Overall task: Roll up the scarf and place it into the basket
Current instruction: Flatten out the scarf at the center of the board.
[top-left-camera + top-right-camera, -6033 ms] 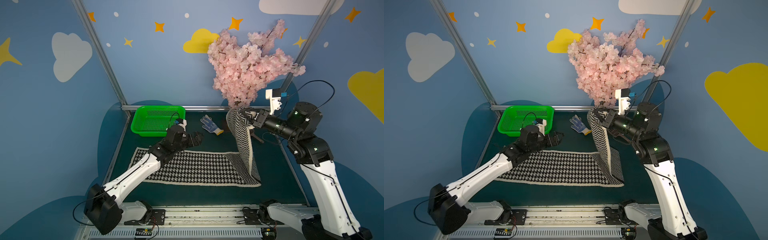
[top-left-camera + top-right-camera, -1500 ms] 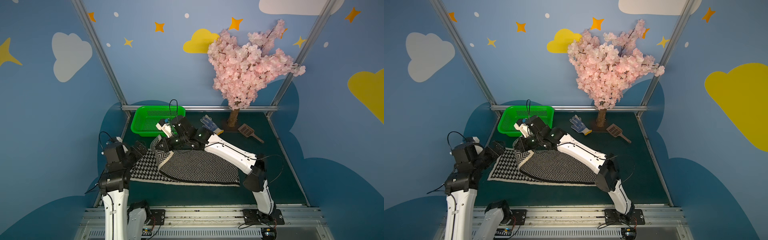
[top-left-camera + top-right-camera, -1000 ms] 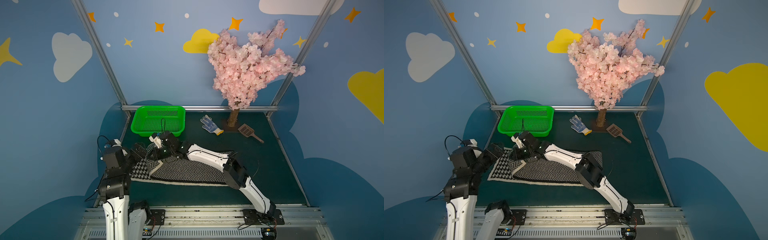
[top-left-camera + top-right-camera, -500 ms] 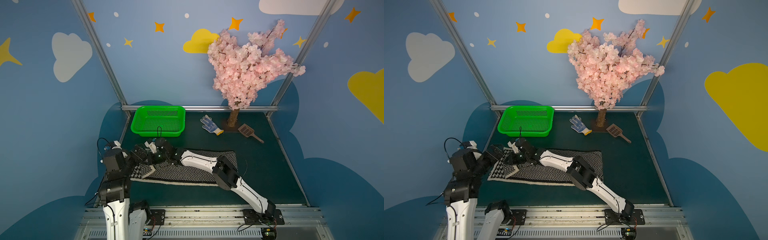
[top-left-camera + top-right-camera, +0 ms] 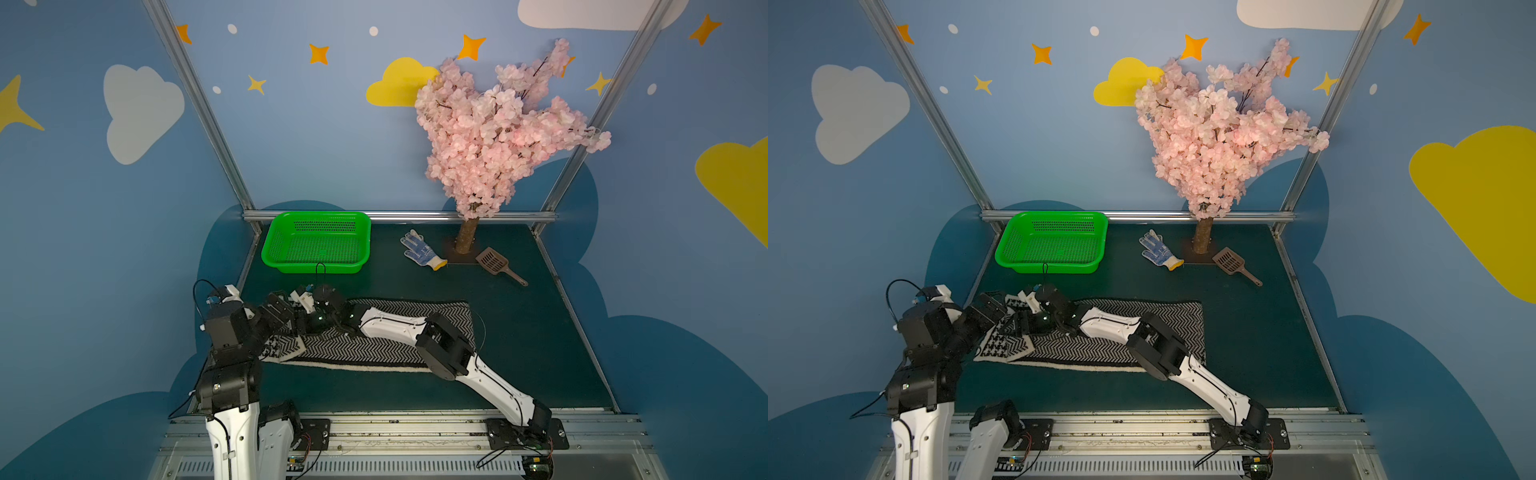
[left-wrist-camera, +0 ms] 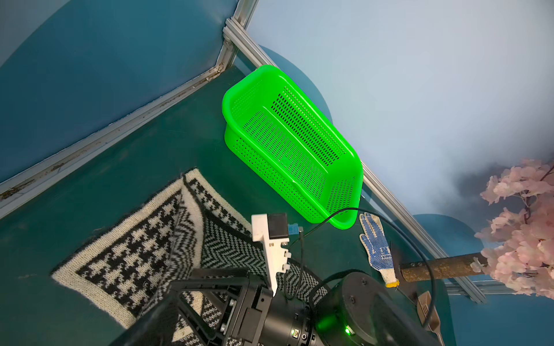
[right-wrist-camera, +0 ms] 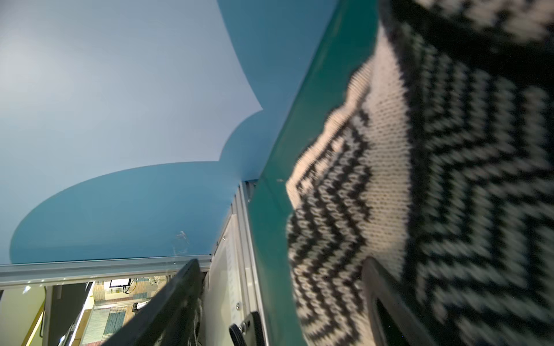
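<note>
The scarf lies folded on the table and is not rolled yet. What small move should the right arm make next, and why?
Probably lift the right gripper clear of the scarf. Its jaws stand open at the end where houndstooth shows, gripping nothing, and the scarf lies flat, unrolled. The left gripper is open beside it, and the basket is empty.

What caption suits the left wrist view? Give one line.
Folded-over scarf lies near the empty basket, glove nearby.
</note>
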You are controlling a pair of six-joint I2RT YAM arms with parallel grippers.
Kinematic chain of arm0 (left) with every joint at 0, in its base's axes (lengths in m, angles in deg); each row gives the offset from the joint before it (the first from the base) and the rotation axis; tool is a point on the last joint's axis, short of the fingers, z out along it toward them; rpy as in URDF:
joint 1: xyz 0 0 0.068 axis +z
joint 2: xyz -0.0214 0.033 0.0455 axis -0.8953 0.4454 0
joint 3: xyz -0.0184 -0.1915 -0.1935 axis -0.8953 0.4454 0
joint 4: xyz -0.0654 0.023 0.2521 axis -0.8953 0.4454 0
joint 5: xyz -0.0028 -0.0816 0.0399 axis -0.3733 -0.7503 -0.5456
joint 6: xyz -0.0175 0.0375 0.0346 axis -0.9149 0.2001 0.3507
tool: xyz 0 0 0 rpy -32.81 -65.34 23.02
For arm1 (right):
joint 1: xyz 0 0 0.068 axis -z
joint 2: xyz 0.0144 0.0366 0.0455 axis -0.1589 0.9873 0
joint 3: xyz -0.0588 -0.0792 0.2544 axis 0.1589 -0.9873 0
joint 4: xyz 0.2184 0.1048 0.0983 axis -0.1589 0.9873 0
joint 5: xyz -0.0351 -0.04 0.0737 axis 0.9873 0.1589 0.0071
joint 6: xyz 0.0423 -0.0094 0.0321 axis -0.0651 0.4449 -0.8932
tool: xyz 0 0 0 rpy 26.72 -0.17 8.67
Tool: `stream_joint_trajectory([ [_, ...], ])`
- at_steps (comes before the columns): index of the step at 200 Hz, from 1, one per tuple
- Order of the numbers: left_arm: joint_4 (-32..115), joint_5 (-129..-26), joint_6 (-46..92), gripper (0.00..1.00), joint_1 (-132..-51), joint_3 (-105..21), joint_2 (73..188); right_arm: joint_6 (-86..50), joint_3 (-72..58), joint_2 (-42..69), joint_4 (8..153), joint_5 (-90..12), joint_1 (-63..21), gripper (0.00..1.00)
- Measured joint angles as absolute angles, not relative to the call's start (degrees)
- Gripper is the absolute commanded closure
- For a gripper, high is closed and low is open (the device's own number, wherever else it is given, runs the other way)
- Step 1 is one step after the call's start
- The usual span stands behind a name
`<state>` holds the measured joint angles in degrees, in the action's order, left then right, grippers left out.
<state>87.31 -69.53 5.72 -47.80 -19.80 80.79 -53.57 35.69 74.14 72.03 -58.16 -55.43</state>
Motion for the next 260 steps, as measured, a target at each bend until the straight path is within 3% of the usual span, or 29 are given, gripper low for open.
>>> stream_joint_trajectory([
  [39, 89.1, -67.5, 6.9, 0.0, -47.8, -20.5, 81.9, -50.7, 16.9, 58.7, 71.0, -57.4, -48.2, 0.14],
  [69, 89.1, -66.1, 8.0, 0.0, -47.8, -20.6, 84.4, -48.2, 9.9, 46.8, 70.4, -56.1, -41.6, 0.14],
  [123, 89.0, -64.3, 11.2, 0.0, -47.8, -20.6, 90.5, -35.6, 5.9, 26.6, 102.6, -37.5, -39.2, 0.14],
  [164, 87.3, -67.5, 10.1, 0.0, -47.8, -20.6, 91.3, -33.3, -17.8, 12.7, 112.0, -32.1, -23.7, 0.25],
  [204, 85.1, -70.6, 8.8, 0.0, -47.8, -19.9, 93.4, -35.9, -34.6, 4.6, 116.9, -29.1, -17.4, 0.25],
  [260, 83.4, -73.4, 8.6, 0.0, -47.8, -18.1, 92.5, -32.7, -35.3, 9.0, 115.2, -32.5, -10.2, 0.26],
])
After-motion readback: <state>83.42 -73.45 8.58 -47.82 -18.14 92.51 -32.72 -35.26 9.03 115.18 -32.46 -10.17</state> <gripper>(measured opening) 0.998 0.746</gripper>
